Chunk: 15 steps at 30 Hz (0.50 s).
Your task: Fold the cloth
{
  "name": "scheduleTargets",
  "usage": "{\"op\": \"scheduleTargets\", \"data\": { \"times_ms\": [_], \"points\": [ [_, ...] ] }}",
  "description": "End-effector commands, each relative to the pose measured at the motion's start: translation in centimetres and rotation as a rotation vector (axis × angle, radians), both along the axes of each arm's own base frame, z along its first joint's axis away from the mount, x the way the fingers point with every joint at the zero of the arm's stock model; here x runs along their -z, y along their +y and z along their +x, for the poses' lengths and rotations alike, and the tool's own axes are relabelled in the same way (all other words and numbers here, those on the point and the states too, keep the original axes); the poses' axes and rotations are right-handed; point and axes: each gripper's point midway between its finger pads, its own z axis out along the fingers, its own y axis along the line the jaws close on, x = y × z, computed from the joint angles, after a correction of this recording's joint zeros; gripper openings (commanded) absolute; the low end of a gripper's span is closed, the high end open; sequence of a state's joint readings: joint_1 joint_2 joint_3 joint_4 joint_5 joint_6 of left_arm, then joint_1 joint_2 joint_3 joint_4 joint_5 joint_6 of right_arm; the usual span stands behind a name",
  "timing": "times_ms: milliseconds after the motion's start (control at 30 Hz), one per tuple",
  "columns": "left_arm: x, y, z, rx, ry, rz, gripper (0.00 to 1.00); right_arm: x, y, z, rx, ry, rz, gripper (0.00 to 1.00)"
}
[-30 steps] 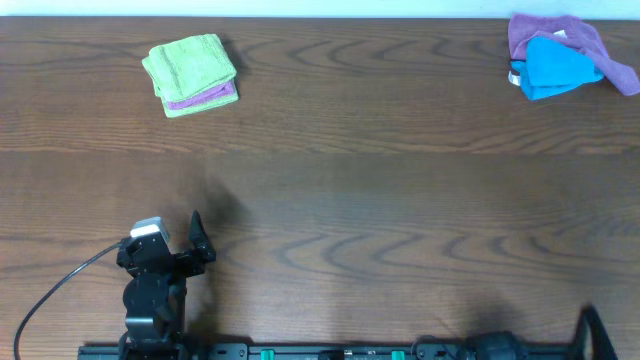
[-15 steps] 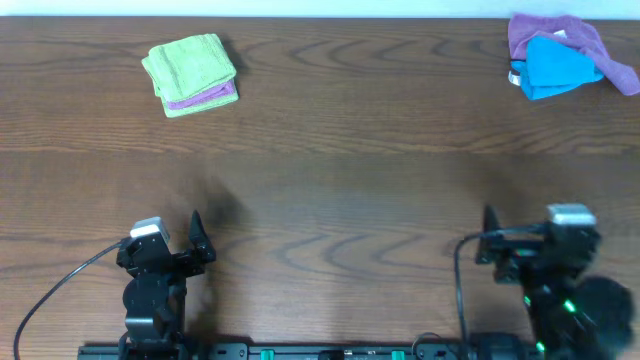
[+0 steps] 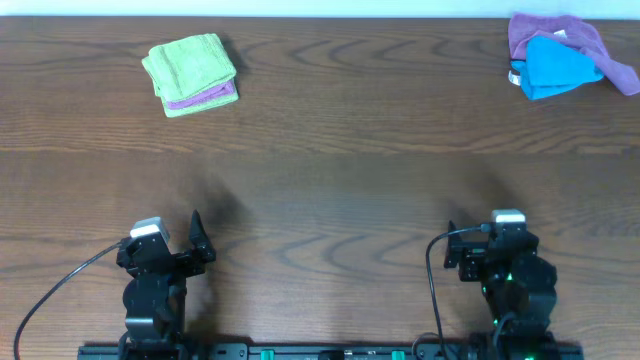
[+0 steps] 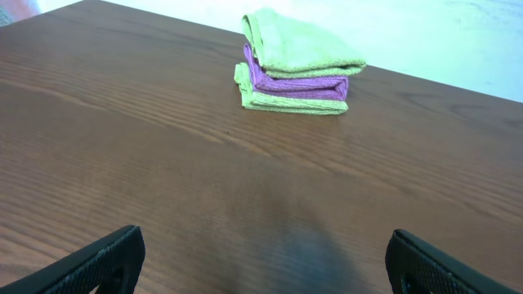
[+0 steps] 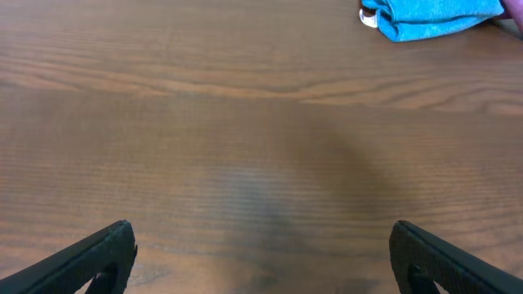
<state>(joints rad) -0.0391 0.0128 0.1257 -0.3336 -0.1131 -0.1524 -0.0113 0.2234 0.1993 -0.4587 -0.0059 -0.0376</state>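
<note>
The brown wooden table [image 3: 330,180] spans every view, with the left gripper [image 4: 261,257] and right gripper [image 5: 263,253] both low at its near edge, each with fingers spread wide and holding nothing. Far ahead of the left one sits a folded stack [image 3: 191,74], pale green over purple over green. At the far right corner a crumpled blue cloth [image 3: 555,66] overlaps a purple cloth [image 3: 560,32]; the lime cloth is in the folded stack.

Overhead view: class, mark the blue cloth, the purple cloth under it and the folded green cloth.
blue cloth [image 3: 556,66]: overhead, centre.
purple cloth [image 3: 585,31]: overhead, upper part.
folded green cloth [image 3: 189,64]: overhead, top face.
</note>
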Motion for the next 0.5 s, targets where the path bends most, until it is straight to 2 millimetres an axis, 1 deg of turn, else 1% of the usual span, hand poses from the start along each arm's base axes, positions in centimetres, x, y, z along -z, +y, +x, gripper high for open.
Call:
{"op": "scheduleTargets", "data": {
  "times_ms": [0,300,467],
  "points": [
    [1.01,0.44,-0.08,-0.017,0.022,0.022,0.95,-0.52,-0.73,-0.06,0.031,-0.049,-0.025,0.99],
    [1.01,0.45,-0.08,-0.018,0.022,0.023,0.95,-0.24,-1.16,-0.34,0.054,-0.093,-0.036,0.99],
    [1.01,0.45,-0.08,-0.018,0.022,0.023,0.95,-0.95,-1.16,-0.35,0.055,-0.133,-0.036,0.99]
  ]
}}
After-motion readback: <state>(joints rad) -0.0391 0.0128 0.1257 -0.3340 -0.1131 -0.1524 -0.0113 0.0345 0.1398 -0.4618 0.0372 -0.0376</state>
